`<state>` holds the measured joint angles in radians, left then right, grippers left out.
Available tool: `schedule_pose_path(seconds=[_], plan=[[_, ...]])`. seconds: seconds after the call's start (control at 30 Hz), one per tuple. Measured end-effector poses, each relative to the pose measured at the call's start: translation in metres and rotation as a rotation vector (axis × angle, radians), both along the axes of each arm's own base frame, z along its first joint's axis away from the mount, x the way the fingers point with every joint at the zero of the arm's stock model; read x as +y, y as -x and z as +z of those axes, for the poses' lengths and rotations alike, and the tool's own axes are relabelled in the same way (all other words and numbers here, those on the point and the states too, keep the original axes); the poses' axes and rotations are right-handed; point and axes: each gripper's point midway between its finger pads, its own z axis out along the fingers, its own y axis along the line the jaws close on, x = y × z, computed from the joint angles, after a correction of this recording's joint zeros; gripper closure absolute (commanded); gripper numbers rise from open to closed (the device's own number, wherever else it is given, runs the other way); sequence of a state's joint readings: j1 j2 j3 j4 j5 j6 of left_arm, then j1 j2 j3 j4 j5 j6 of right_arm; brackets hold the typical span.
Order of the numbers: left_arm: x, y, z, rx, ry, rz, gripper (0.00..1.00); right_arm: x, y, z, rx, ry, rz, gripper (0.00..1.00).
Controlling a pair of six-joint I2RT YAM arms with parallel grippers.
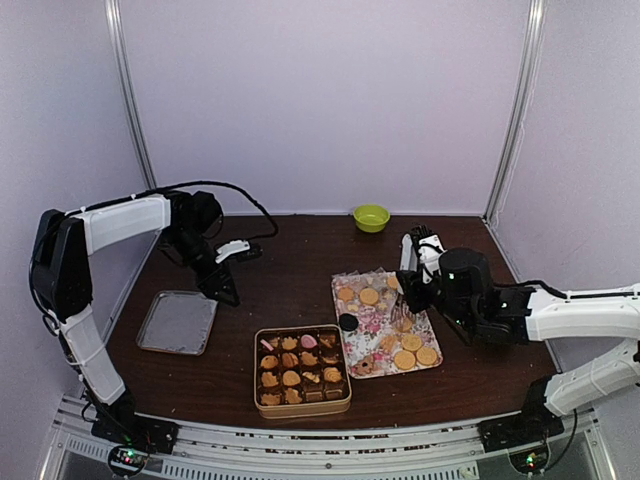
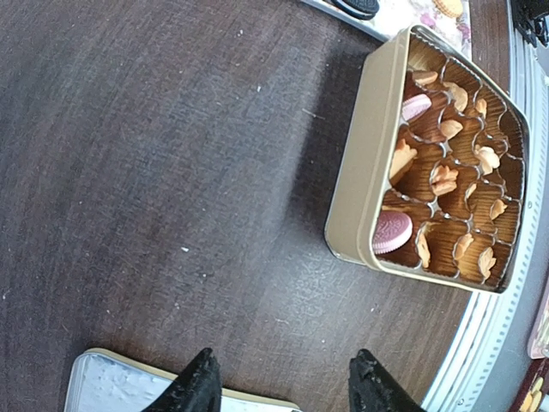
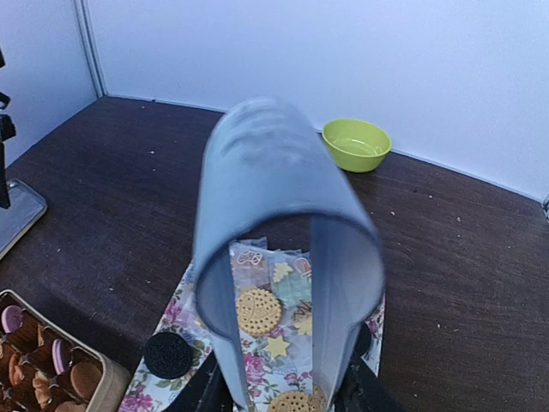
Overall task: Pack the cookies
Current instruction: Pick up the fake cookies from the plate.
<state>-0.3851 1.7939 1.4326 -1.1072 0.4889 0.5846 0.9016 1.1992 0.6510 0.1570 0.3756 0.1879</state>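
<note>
Top external: L arm reaches in from the left, left gripper (image 1: 222,290) over bare table (image 1: 290,255), between the flat metal lid (image 1: 177,322) and the gold tin (image 1: 302,410), touching neither. Left wrist view shows its fingers (image 2: 199,386) spread wide w/ nothing between them, only dark tabletop and a corner of the lid below.

R arm comes in from the right, right gripper (image 1: 400,285) over the far part of the floral sheet (image 1: 372,318). Right wrist view: a bent blue-grey strip (image 3: 283,180), blurred, arches up in front of the lens. Its two legs run down between the fingers (image 3: 206,390), which sit against the legs' outer sides and hold it. Legs stand well apart, nothing caught between them.

Cookies (image 1: 405,359): loose round golden ones lie on the sheet, mostly near and far ends. A black sandwich cookie (image 1: 348,322) sits at the sheet's left edge. Others are in the tin's brown paper cups (image 2: 429,172), mostly tan, w/ pink cookies (image 2: 393,232) in the tin's far row. Near-right cups look dark, contents unclear. Green bowl (image 1: 371,217) at the far edge, apart from everything.
</note>
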Motion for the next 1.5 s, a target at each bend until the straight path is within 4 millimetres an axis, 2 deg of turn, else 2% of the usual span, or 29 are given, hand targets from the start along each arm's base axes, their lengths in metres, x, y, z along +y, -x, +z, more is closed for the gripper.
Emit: schedule_pose_path(seconds=[0.13, 0.3, 0.53, 0.67, 0.83, 1.17, 1.3, 1.4, 1.5], plan=[[0.0, 0.0, 0.0, 0.001, 0.003, 0.0, 0.47, -0.01, -0.012, -0.003, -0.014, -0.009, -0.051, 0.58], [-0.001, 0.0, 0.0, 0.001, 0.004, 0.0, 0.47, -0.011, -0.019, -0.003, -0.026, -0.028, -0.067, 0.57], [-0.001, 0.0, 0.0, 0.002, 0.004, 0.0, 0.47, -0.006, -0.022, -0.015, -0.011, -0.041, -0.065, 0.55], [-0.001, 0.0, 0.0, 0.002, 0.004, 0.0, 0.47, -0.009, -0.019, -0.025, 0.002, -0.024, -0.066, 0.55], [-0.001, 0.0, 0.0, 0.002, 0.004, 0.0, 0.47, -0.01, -0.019, -0.028, 0.004, -0.021, -0.068, 0.55], [0.0, 0.0, 0.0, 0.001, 0.003, 0.0, 0.47, -0.01, -0.017, -0.027, -0.002, -0.038, -0.062, 0.72], [0.0, 0.0, 0.0, 0.002, 0.002, 0.0, 0.47, -0.011, -0.009, -0.012, -0.008, -0.048, -0.031, 0.73], [0.0, 0.0, 0.0, 0.002, 0.001, 0.0, 0.47, -0.004, 0.002, 0.014, -0.036, -0.089, 0.009, 0.73], [0.0, 0.0, 0.0, 0.002, 0.001, 0.0, 0.47, 0.018, 0.025, 0.046, -0.067, -0.145, 0.099, 0.73]])
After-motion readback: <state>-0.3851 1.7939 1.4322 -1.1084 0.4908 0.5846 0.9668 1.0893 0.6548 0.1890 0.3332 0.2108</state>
